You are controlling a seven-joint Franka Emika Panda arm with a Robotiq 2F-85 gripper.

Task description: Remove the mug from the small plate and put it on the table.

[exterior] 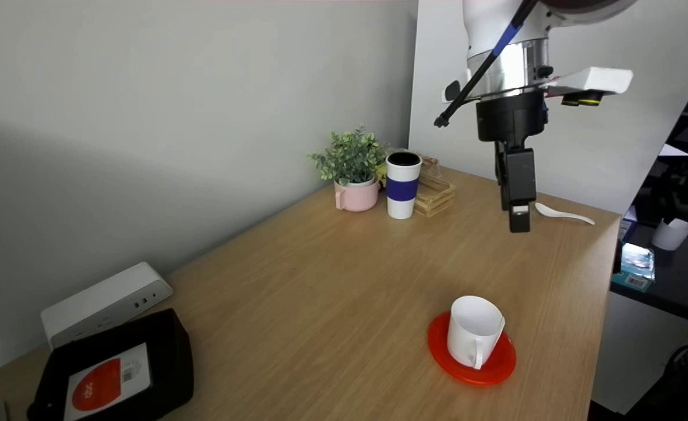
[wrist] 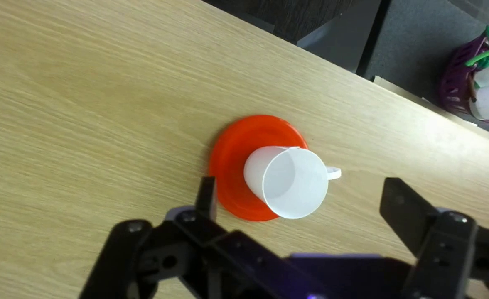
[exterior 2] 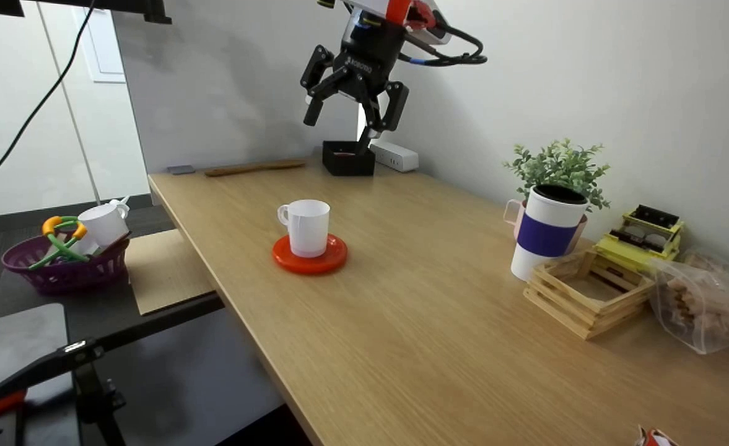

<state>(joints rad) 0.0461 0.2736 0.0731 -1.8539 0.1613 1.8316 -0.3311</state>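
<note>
White mug (exterior 2: 308, 232) upright on red saucer (exterior 2: 311, 266)

The pair sits near an edge of the wooden tabletop (exterior 2: 432, 310). Higher up, well apart from them, hangs the Robotiq gripper (exterior 2: 334, 136), its fingers spread wide and holding nothing. Whether it is straight over the mug is hard to judge. A tall white-and-blue tumbler (exterior 2: 542, 234) stands well apart from both.
</note>
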